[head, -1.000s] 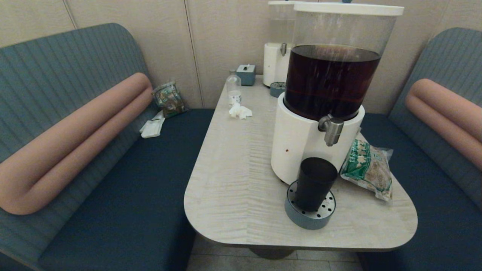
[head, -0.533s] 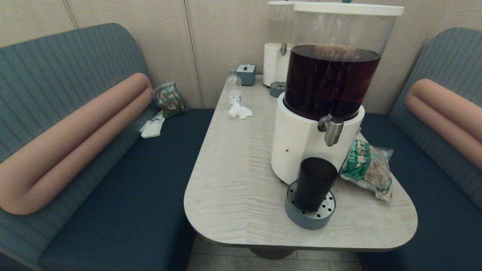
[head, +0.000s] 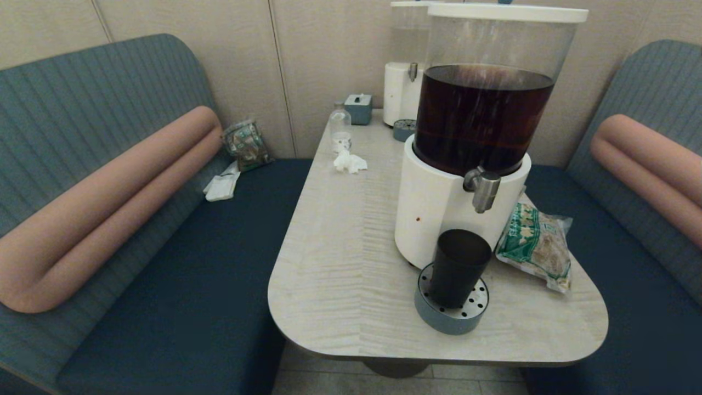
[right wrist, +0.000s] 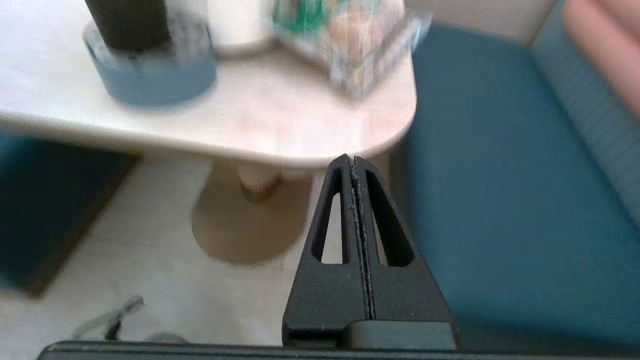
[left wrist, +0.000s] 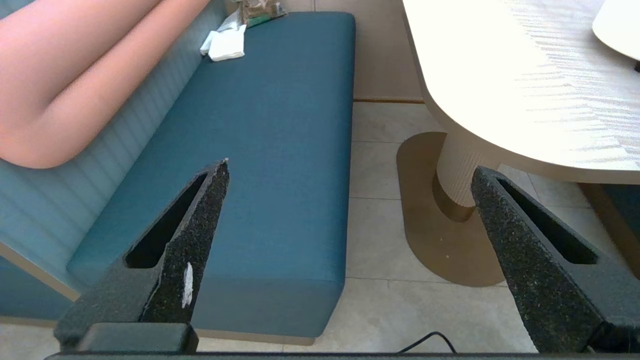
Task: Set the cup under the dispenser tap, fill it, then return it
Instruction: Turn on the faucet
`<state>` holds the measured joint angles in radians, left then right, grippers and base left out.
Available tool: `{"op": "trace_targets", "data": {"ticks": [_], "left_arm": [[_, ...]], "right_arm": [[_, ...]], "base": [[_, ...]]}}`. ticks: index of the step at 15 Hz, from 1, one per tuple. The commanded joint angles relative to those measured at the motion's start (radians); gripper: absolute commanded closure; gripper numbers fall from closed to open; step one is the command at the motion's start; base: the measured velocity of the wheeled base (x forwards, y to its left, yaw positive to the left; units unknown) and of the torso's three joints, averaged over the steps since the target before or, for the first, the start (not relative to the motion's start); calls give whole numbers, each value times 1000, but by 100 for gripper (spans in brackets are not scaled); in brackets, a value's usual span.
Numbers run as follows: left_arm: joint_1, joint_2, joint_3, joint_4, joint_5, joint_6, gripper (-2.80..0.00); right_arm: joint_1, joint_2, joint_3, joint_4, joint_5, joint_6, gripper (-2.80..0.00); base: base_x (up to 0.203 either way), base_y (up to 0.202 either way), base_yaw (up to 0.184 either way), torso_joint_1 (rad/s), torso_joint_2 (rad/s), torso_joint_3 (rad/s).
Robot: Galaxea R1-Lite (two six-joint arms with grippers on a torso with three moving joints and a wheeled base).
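The near-black cup (head: 458, 267) stands upright on the round grey-blue drip tray (head: 451, 315), below and slightly left of the dispenser tap (head: 482, 189). That brushed-steel tap juts from the white base of the big dispenser (head: 439, 208) holding dark brown drink. No gripper shows in the head view. My left gripper (left wrist: 350, 170) hangs open and empty below table height, over floor and bench. My right gripper (right wrist: 352, 161) is shut on nothing, low beside the table's near right corner; its view shows the cup (right wrist: 127, 22) on the tray (right wrist: 150, 70).
A green snack bag (head: 535, 244) lies right of the dispenser base. Far back stand a small clear bottle (head: 340, 130), a crumpled tissue (head: 350, 162), a grey box (head: 358, 108) and a second pale dispenser (head: 403, 82). Blue benches flank the table (head: 340, 263).
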<state>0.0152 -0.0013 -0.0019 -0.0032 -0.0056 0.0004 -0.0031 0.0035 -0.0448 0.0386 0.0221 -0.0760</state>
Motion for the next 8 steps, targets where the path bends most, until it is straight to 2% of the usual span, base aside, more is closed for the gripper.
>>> {"op": "trace_targets", "data": {"ticks": [1, 2, 5, 8], "left_arm": [[0, 3, 0, 0, -1, 0, -280], [0, 3, 0, 0, -1, 0, -280], [0, 3, 0, 0, 1, 0, -280], [0, 3, 0, -1, 1, 0, -280]], "right_arm": [[0, 9, -102, 51, 9, -6, 0], [0, 5, -101, 54, 8, -9, 0], [1, -1, 42, -22, 2, 29, 0], [2, -1, 45, -32, -13, 76, 0]], "base": [[0, 0, 0, 0, 0, 0], [0, 0, 0, 0, 0, 0], [0, 0, 0, 0, 0, 0], [0, 0, 0, 0, 0, 0]]}}
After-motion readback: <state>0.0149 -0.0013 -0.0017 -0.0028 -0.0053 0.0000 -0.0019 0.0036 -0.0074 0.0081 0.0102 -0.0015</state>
